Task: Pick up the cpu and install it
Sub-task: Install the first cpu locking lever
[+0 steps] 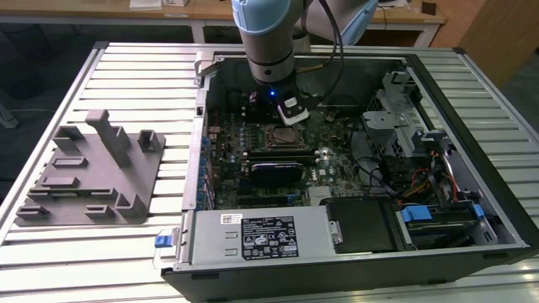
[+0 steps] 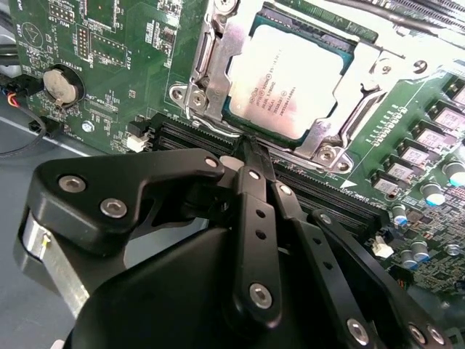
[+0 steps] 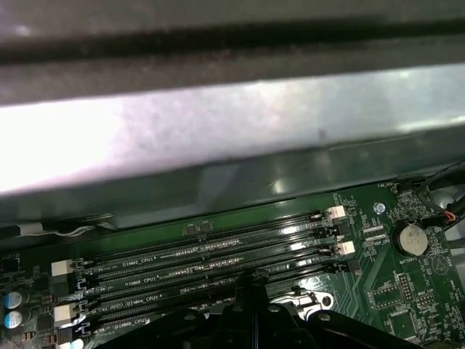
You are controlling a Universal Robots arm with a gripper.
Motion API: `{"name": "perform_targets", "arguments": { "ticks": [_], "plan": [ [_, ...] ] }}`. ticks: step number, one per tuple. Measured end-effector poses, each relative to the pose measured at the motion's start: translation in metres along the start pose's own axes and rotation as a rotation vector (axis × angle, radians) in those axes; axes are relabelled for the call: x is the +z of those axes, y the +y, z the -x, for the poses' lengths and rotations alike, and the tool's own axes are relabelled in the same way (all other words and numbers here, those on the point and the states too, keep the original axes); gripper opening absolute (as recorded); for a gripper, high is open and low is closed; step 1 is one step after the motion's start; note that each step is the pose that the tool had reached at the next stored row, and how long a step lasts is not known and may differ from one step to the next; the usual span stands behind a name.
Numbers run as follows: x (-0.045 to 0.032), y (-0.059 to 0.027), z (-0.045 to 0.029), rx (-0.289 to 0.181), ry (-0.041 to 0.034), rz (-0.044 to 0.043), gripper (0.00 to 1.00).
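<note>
Slatted metal forms the tabletop (image 1: 126, 69), which carries an open computer case (image 1: 471, 126) and, toward the exterior view's left, a grey plastic tray (image 1: 93, 177) with upright posts. Inside the case lies the green motherboard (image 1: 337, 170), with the arm (image 1: 269, 38) reaching down over it. In the second wrist view the black pincer (image 2: 251, 145) has its fingers drawn together to a narrow point, holding nothing, its tip just beside the socket frame (image 2: 200, 73). The cpu (image 2: 287, 76), a flat square with a dull silver top, faint print and a thin dark-green rim, sits seated in that frame. Judged from this, the picking and placing appear done; the step in hand concerns securing the chip, which would call for gentle contact that avoids shifting it.
</note>
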State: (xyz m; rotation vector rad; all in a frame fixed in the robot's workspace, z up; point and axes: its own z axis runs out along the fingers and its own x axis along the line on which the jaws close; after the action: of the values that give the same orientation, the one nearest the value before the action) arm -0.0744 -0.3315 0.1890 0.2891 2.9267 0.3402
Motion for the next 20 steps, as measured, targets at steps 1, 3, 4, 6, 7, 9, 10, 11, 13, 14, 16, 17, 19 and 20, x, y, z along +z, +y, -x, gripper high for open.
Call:
{"name": "perform_targets", "arguments": {
  "ticks": [1,3,4,6,7,9,10,11,13,14,16,17,19,20],
  "plan": [
    [0.0000,0.0000,0.0000,0.000,-0.0001,0.0003,0.11],
    [0.0000,0.0000,0.0000,0.000,0.0000,0.0007,0.11],
    [0.0001,0.0000,0.0000,0.000,0.0001,0.0011,0.11],
    [0.0000,-0.0001,0.0000,0.000,0.0007,0.0034,0.11],
    [0.0000,-0.0001,0.0000,0.000,0.0011,0.0056,0.11],
    [0.0000,0.0000,0.0000,0.000,0.0019,0.0094,0.11],
    [0.0000,0.0000,0.0000,0.001,0.0023,0.0112,0.11],
    [0.0000,0.0000,0.0000,0.001,0.0024,0.0123,0.11],
    [0.0000,0.0000,0.0000,0.001,0.0024,0.0128,0.11],
    [-0.0002,0.0001,0.0000,0.001,0.0025,0.0128,0.11],
    [-0.0012,0.0003,0.0002,0.001,0.0025,0.0127,0.11],
    [-0.0020,0.0005,0.0003,0.001,0.0025,0.0127,0.11],
    [-0.0041,0.0010,0.0007,0.001,0.0025,0.0126,0.11],
    [-0.0053,0.0013,0.0009,0.001,0.0026,0.0125,0.11]
  ]
}}
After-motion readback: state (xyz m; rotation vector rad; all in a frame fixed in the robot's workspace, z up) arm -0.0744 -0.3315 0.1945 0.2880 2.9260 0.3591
